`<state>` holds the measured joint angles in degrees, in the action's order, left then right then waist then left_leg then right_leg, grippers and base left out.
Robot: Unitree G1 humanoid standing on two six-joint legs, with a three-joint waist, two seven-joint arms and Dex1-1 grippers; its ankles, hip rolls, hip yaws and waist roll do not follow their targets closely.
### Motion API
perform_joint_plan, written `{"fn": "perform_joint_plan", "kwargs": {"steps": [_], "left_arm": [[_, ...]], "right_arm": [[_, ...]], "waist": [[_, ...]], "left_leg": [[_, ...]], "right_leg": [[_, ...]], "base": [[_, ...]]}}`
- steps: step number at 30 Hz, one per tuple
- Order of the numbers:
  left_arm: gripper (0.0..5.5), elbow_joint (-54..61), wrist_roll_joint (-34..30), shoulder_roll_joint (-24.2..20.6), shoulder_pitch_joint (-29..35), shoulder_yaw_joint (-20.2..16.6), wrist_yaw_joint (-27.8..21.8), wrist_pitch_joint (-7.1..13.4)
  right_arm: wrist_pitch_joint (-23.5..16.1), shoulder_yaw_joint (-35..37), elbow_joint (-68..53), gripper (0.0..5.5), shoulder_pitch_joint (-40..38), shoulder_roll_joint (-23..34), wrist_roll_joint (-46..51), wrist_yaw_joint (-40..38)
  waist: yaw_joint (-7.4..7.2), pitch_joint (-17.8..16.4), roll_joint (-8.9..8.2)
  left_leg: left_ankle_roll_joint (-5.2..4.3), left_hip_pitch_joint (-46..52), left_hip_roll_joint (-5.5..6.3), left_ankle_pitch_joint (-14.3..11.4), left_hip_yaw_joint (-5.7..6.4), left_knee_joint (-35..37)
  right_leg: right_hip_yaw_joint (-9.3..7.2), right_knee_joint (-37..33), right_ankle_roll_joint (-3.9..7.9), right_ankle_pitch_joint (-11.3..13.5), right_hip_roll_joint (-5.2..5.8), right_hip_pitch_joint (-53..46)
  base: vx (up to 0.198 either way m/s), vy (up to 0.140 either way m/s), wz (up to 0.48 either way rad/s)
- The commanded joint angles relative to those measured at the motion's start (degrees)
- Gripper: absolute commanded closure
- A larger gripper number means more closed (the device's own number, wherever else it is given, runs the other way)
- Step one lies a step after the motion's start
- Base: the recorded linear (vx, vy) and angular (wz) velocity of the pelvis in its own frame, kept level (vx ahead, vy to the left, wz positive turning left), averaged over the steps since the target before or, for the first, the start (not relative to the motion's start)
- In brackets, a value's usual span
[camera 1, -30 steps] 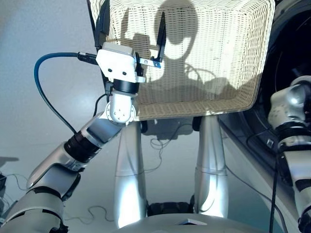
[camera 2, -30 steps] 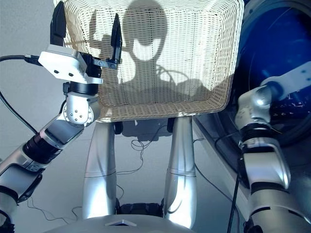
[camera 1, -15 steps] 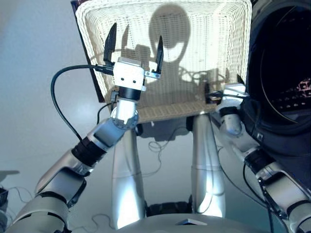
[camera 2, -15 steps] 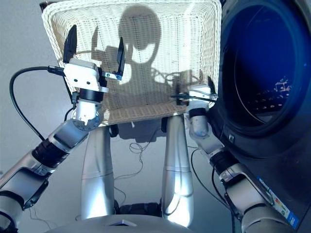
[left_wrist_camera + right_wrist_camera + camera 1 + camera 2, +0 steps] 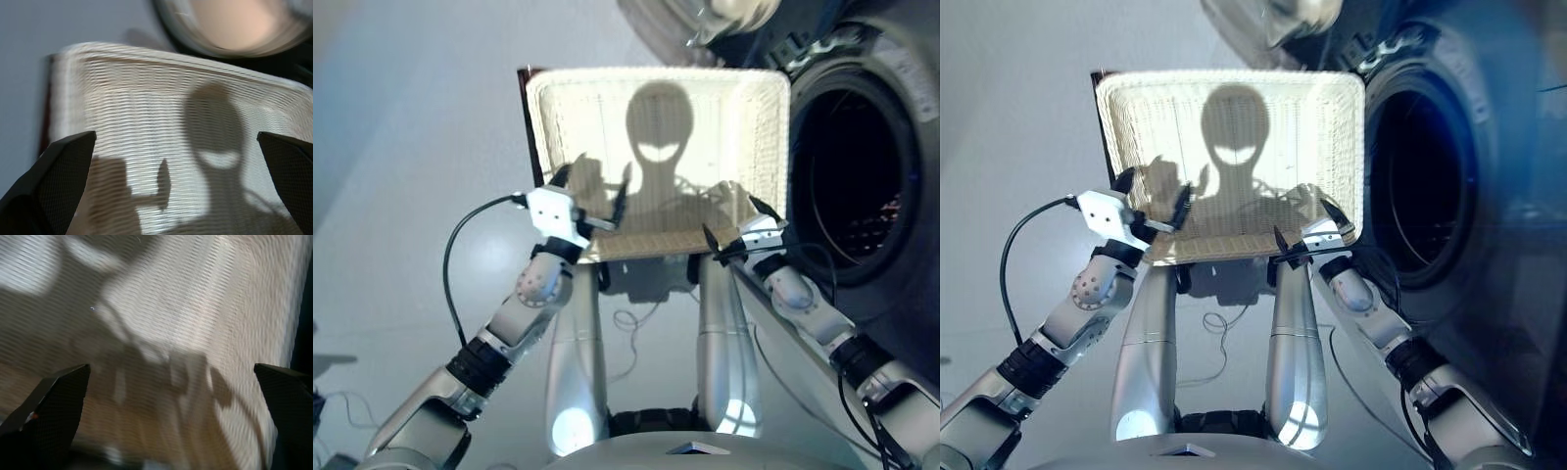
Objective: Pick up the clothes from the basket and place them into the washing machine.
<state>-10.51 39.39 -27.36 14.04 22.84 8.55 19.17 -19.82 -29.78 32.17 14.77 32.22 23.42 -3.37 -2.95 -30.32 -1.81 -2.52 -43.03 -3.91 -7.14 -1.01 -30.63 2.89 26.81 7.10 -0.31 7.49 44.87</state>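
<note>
Now that the view has pulled back and your right gripper has come out to the basket, you see wicker with no garment on it. Both grippers, left gripper included, hang spread and empty. With the washing machine at three o'clock, the task looks unfinished.

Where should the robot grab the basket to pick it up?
Probably by the near rim of the basket, a gripper toward each end. Left gripper and right gripper already sit there, both open, and the raised woven edge gives fingers something to pinch.
</note>
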Motion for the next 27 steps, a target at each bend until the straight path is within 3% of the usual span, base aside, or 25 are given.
{"fn": "perform_joint_plan", "kwargs": {"steps": [1,6,11,14,19,23,27], "left_arm": [[0.0,-3.3,0.0,2.8,-1.1,-0.5,-7.1,1.0],[0.0,-18.2,-1.4,8.1,-5.0,-5.3,-11.9,0.4],[0.0,-29.8,-6.8,10.3,-11.0,-10.5,-13.6,-0.4],[0.0,-41.1,-12.7,11.6,-13.5,-14.0,-12.1,-1.9],[0.0,-51.2,-12.4,13.2,-16.0,-17.3,-16.3,-3.8],[0.0,-55.5,-15.9,13.3,-17.7,-18.5,-16.9,-4.3],[0.0,-58.9,-16.7,14.2,-17.5,-19.9,-16.9,-5.4]], "right_arm": [[-0.3,2.9,2.3,0.0,-1.5,-0.6,0.5,2.5],[1.1,8.4,9.9,0.0,-4.8,-5.2,1.3,5.0],[2.3,13.4,13.8,0.0,-10.5,-8.7,1.4,6.4],[3.0,16.6,18.0,0.0,-12.9,-11.3,3.0,6.9],[4.4,17.6,23.0,0.0,-15.8,-12.3,-2.6,7.4],[5.4,20.1,26.9,0.0,-18.3,-13.6,-1.3,8.8],[7.1,22.8,33.7,0.0,-19.3,-16.2,1.8,9.5]], "waist": [[0.22,0.5,1.37],[1.08,0.8,1.36],[1.61,7.0,1.24],[1.61,10.9,1.06],[1.61,17.2,1.19],[1.13,20.2,1.26],[1.52,22.7,1.09]], "left_leg": [[-0.15,10.3,1.48,5.0,-2.61,9.6],[-1.15,25.2,1.54,6.6,-2.51,17.8],[-1.68,33.8,1.35,8.0,-2.16,25.2],[-1.91,38.0,1.3,8.7,-2.87,28.8],[-2.04,44.3,1.2,9.5,-3.69,34.9],[-2.15,45.4,0.93,9.3,-2.85,35.6],[-1.95,46.3,1.03,8.9,-2.12,35.6]], "right_leg": [[-3.5,-3.4,0.31,1.1,-1.34,-8.5],[-5.51,-11.3,0.87,2.4,-0.82,-23.9],[-6.81,-18.5,1.36,3.6,-0.1,-32.4],[-7.45,-22.5,1.87,4.8,0.7,-36.8],[-8.06,-27.4,2.76,6.1,1.31,-42.0],[-8.27,-27.6,2.52,5.3,0.87,-43.9],[-9.53,-28.6,2.68,5.0,1.16,-45.9]], "base": [[0.141,-0.009,-0.012],[0.157,0.009,0.033],[0.184,0.006,0.105],[0.165,0.036,0.094],[0.176,0.036,-0.055],[0.112,0.018,0.034],[0.093,-0.003,0.077]]}}
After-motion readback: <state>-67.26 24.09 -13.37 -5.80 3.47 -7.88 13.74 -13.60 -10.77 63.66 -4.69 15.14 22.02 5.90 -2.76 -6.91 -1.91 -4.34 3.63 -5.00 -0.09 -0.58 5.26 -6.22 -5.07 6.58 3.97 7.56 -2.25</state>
